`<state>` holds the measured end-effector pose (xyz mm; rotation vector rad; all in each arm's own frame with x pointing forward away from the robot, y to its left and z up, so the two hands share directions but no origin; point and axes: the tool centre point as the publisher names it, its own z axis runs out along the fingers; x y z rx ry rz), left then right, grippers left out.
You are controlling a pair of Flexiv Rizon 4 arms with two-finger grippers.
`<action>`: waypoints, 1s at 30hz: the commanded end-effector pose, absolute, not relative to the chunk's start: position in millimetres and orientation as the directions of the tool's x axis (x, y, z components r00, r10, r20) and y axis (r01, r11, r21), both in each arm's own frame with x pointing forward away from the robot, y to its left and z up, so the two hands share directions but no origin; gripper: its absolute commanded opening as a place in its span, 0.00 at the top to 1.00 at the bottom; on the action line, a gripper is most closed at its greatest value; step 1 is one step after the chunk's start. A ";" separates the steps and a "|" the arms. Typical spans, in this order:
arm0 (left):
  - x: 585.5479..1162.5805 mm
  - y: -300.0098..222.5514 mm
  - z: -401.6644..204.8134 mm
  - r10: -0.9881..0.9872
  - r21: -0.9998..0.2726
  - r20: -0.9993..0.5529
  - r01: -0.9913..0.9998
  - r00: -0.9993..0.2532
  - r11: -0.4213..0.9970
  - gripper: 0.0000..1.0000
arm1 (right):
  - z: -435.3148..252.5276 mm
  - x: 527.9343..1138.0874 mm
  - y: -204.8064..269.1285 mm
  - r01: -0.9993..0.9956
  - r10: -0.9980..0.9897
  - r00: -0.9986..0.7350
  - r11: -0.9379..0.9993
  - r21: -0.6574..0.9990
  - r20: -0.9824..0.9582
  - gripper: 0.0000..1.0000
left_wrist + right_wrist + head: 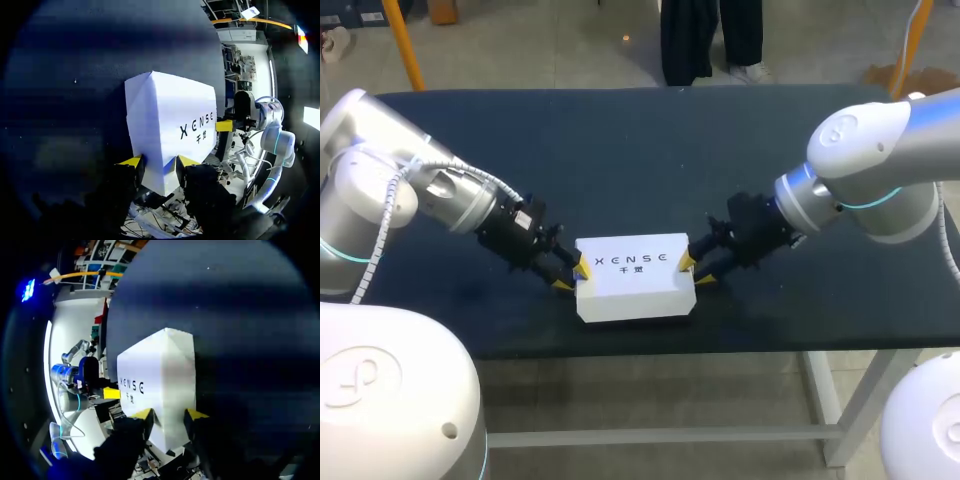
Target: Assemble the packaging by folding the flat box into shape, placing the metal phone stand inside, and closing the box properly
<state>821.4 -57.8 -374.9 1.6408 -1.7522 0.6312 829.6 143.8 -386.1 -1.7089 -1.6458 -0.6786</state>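
A white closed box [635, 285] with dark lettering on its top lies near the table's front edge. My left gripper [572, 275] is at the box's left end, its yellow tips on either side of that end, shut on it. My right gripper [696, 271] holds the right end the same way. In the left wrist view the box [170, 125] runs out from between my left gripper [160, 161], with the other arm's yellow tip at its far end. In the right wrist view the box [160, 385] sits between my right gripper [170, 414]. No metal phone stand shows.
The dark table [620, 150] stretches bare behind the box and to both sides. The box sits close to the front edge.
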 end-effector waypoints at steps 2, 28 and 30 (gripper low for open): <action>820.3 -59.2 -371.5 -0.683 0.091 0.730 -0.990 -0.005 0.105 0.56 | -384.3 828.6 148.7 0.994 0.655 0.073 0.010 -0.105 0.752 0.55; 822.9 -57.9 -357.3 -0.705 0.142 0.709 -0.986 0.037 0.091 0.55 | -373.1 832.9 147.5 0.991 0.650 0.103 0.002 -0.137 0.753 0.55; 823.3 -57.5 -356.5 -0.705 0.148 0.708 -0.985 0.041 0.091 0.55 | -371.9 833.4 147.3 0.990 0.650 0.104 0.002 -0.138 0.752 0.55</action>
